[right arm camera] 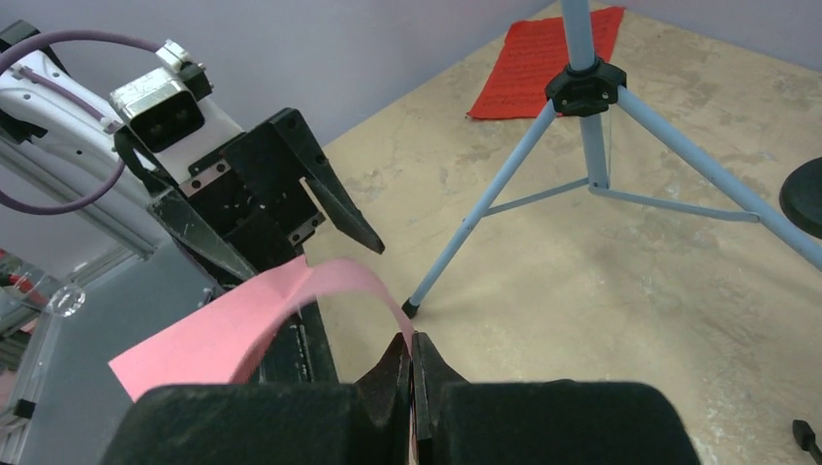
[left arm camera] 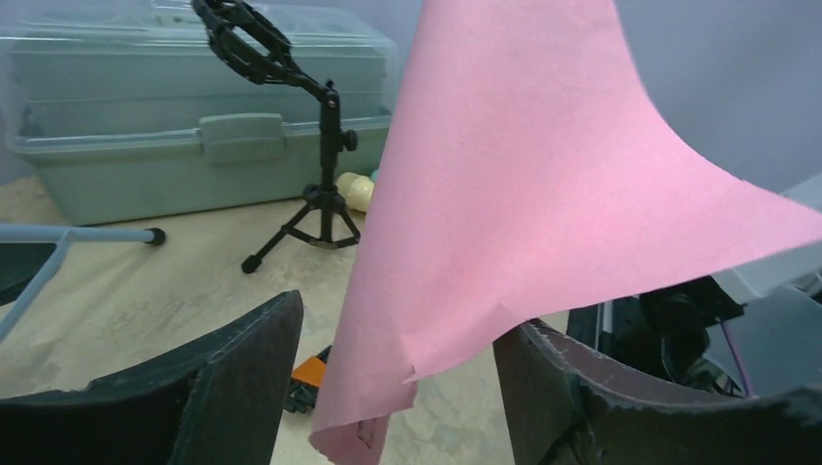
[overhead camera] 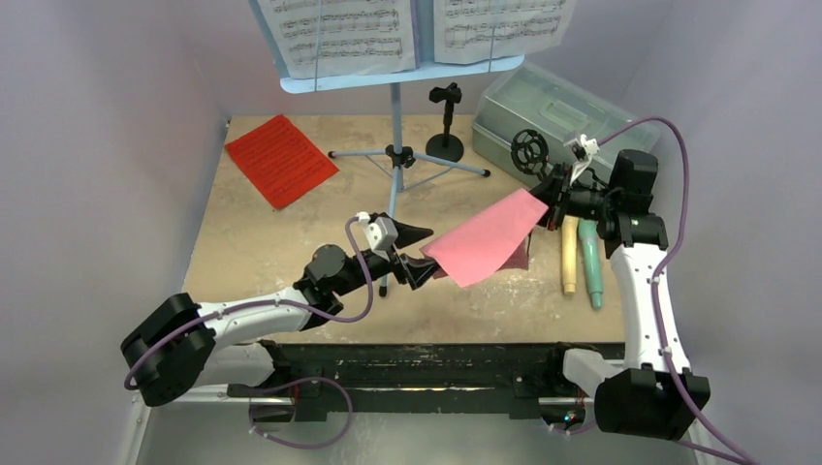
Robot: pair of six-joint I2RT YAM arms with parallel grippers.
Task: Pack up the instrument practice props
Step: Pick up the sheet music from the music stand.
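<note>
My right gripper [overhead camera: 554, 199] is shut on one edge of a pink page [overhead camera: 490, 235] and holds it above the table; its closed tips pinch the page in the right wrist view [right arm camera: 412, 356]. My left gripper [overhead camera: 426, 254] is open, and the page's lower corner [left arm camera: 388, 387] hangs between its fingers [left arm camera: 223, 378] without being gripped. A red music page [overhead camera: 281, 160] lies flat at the far left. The pale-blue rack [overhead camera: 395, 58] with white pages stands at the back on tripod legs [right arm camera: 582, 87]. Cream [overhead camera: 570, 254] and teal [overhead camera: 591, 263] microphones lie under the right arm.
A translucent grey-green case [overhead camera: 553, 111] sits closed at the back right. One black mic holder [overhead camera: 446, 121] stands on a round base beside it, and another with a ring mount [overhead camera: 531, 150] stands on a small tripod [left arm camera: 325, 208]. A small orange-and-black item [left arm camera: 305, 373] lies under the page.
</note>
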